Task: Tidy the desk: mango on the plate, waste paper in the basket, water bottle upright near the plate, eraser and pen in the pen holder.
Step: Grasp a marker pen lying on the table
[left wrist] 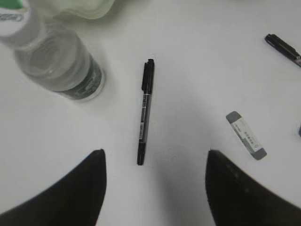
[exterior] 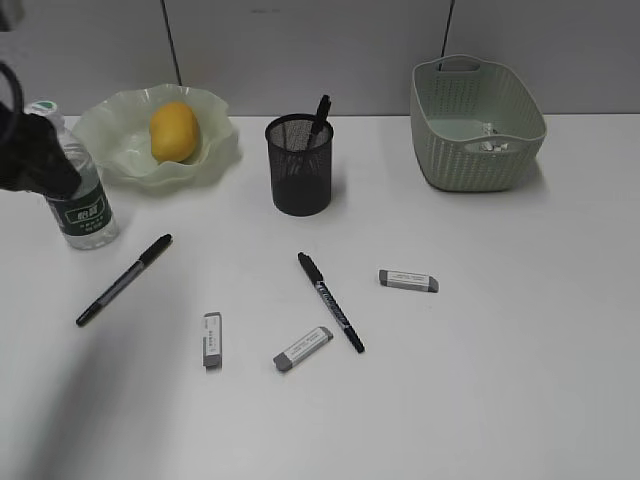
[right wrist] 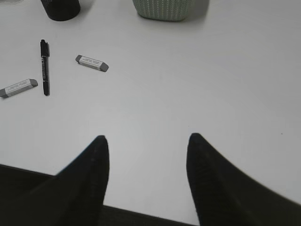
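The mango (exterior: 173,130) lies in the wavy green plate (exterior: 115,125). Beside the plate the water bottle (exterior: 82,195) stands upright. White waste paper (exterior: 495,141) lies inside the basket (exterior: 470,150). One pen (exterior: 320,112) sticks out of the black mesh pen holder (exterior: 300,170). Two pens (exterior: 125,280) (exterior: 331,302) and three erasers (exterior: 212,340) (exterior: 302,348) (exterior: 408,280) lie on the desk (exterior: 500,380). My left gripper (left wrist: 155,153) hangs open above the left pen's (left wrist: 145,113) near end, holding nothing. My right gripper (right wrist: 146,137) is open over bare desk near the front edge.
In the left wrist view the bottle (left wrist: 56,56) stands just left of the pen, and an eraser (left wrist: 246,135) lies to the right. In the right wrist view a pen (right wrist: 44,67) and two erasers (right wrist: 91,62) (right wrist: 19,87) lie far left of the right gripper.
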